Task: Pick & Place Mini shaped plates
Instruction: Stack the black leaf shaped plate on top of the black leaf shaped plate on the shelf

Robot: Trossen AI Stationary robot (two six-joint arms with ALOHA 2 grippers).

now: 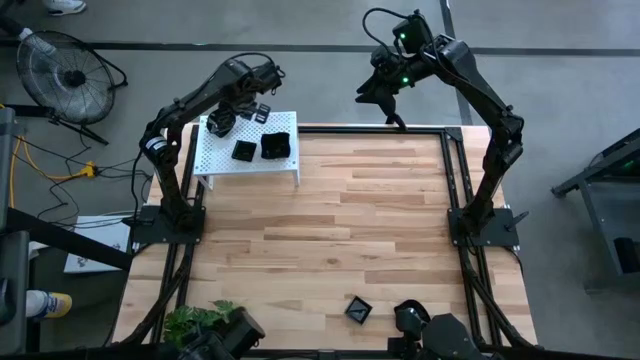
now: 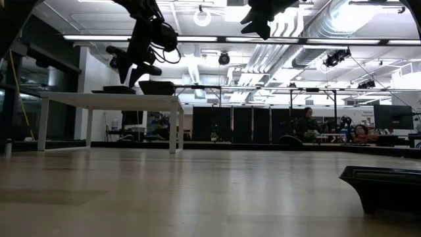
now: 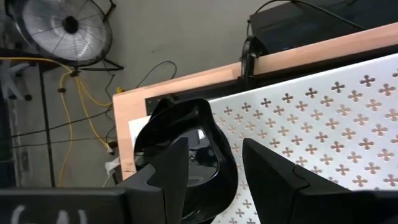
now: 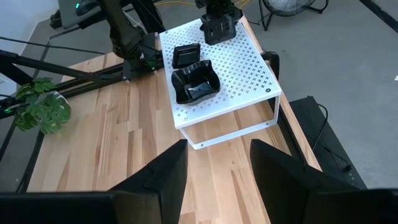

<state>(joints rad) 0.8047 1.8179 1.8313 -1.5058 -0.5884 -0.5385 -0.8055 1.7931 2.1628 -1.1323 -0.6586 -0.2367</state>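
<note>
The left gripper [image 3: 214, 168] hovers directly over a black plate [image 3: 186, 155] on the white shelf [image 3: 323, 118], fingers apart and straddling it; the right gripper [image 4: 214, 165], fingers apart, waits far off.

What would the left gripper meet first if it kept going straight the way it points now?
Probably the glossy black plate lying between the left gripper fingers, on the white perforated shelf. The fingers stand open around it; contact is unclear.
</note>
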